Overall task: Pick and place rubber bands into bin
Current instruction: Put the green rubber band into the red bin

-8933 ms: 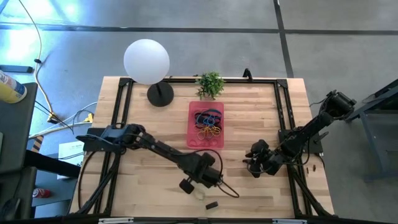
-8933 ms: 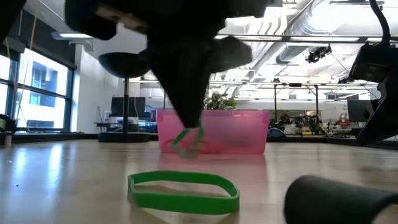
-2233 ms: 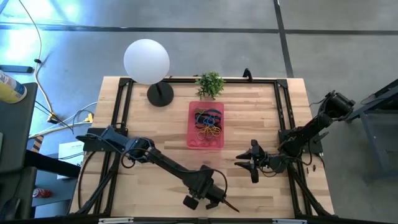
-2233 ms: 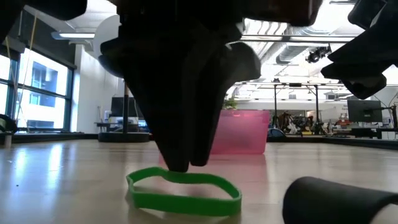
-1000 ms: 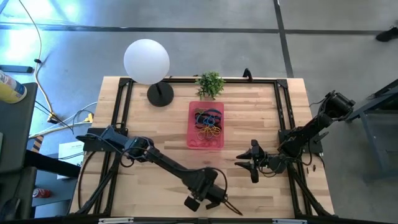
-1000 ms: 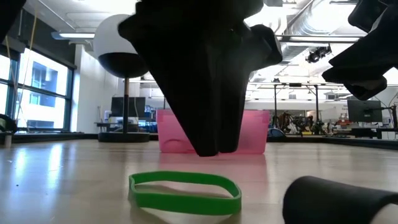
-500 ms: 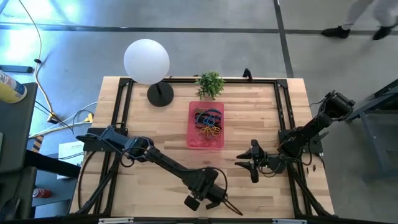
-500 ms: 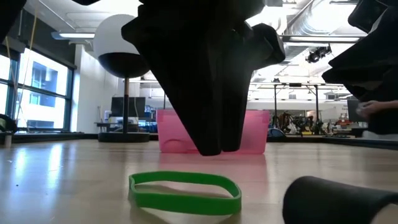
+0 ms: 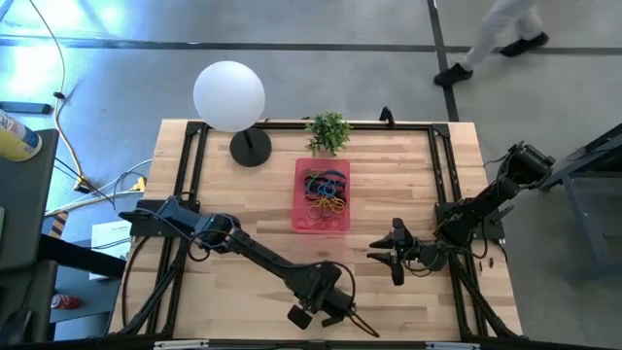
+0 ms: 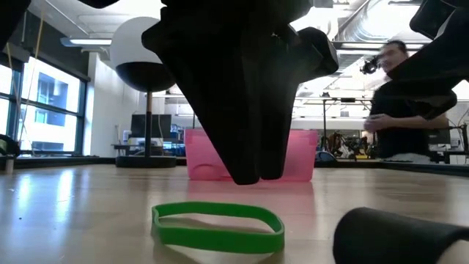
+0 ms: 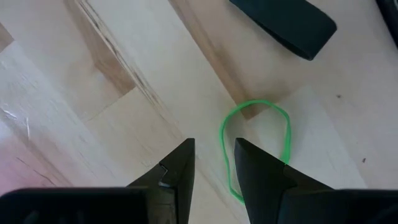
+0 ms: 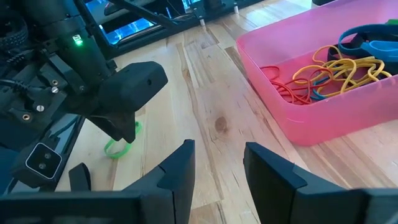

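The left gripper [image 11: 214,163] has lifted off the green rubber band [image 10: 218,226] w/o it; jaws parted, empty. Band lies flat on the surface, well apart from the pink bin [image 9: 322,198]. Needs another try. Right gripper [image 12: 219,163] waits near the bin, jaws apart.

My fingers [image 10: 249,158] hang just above the green band [image 10: 218,226] on the table [image 10: 73,213]; the pink bin [image 10: 297,154] sits behind.

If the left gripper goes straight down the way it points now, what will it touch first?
Most likely the green rubber band lying flat on the table. The left gripper hangs above one edge of the loop, fingers slightly apart, nothing between them. Depth is unclear, so one finger may meet bare wood beside the band.
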